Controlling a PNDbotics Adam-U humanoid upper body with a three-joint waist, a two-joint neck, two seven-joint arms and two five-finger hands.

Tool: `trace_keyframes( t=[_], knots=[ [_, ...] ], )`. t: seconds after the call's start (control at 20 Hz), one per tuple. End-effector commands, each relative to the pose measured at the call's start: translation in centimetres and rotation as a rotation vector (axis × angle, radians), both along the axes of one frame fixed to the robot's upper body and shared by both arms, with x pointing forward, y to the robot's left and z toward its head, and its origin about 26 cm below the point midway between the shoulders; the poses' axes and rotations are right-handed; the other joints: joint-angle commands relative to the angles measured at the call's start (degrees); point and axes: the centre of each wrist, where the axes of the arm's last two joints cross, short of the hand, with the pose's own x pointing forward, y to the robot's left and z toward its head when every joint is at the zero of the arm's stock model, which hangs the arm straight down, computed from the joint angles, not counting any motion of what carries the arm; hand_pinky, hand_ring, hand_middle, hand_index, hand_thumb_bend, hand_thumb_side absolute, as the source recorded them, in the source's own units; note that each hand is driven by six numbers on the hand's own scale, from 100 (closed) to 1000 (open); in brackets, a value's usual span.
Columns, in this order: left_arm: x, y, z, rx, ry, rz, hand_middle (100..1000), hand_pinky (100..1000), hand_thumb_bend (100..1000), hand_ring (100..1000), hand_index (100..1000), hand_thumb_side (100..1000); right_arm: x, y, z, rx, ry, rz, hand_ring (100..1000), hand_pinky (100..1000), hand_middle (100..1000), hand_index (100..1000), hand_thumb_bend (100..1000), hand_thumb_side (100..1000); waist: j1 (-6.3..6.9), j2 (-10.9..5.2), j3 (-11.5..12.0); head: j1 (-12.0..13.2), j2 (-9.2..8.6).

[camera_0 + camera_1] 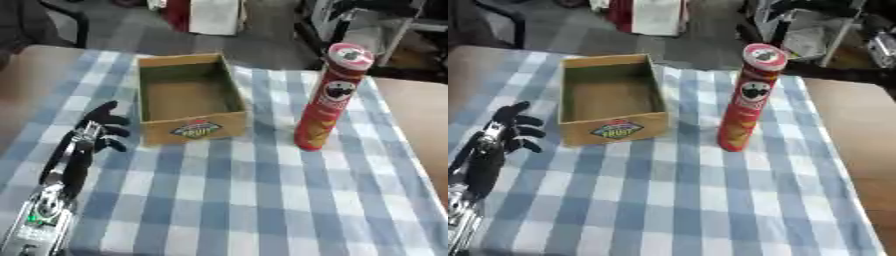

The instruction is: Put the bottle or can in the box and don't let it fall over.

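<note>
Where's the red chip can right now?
The red chip can stands upright on the checked cloth, right of the empty wooden box, not touching it.

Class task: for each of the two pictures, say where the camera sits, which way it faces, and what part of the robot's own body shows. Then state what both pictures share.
Left eye view: in the head, looking down at the blue checked tablecloth; left hand and forearm show.
Right eye view: beside it, same downward look; the left hand sits nearer the edge.
Both share the empty wooden box and the upright tall red crisp tube standing right of it.
</note>
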Motion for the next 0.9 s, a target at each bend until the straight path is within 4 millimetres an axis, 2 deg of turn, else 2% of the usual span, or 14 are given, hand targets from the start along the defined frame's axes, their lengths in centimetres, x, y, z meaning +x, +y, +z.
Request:
trace_keyframes(
  t=[0.05,0.5,0.9],
  knots=[
    [0.0,0.0,0.7,0.013,-0.021,-0.014,666,542,292,658,936,1000,1.4,-0.7,0.8,-0.040,0.038,-0.019,964,900,972,1000,100,764,0.27,-0.93,0.1,-0.3,0.13],
    [0.0,-0.2,0.6,0.014,-0.018,-0.023,665,542,291,660,935,1000,6.1,-0.2,-0.4,-0.028,0.105,-0.048,957,897,965,1000,100,843,0.59,-0.89,0.3,-1.5,0.74],
    [0.1,-0.3,0.5,0.013,-0.016,-0.030,665,542,291,661,935,1000,8.0,1.2,-1.4,-0.050,0.134,-0.038,948,899,964,1000,100,874,0.63,-0.92,0.4,-2.7,0.43]
  ],
)
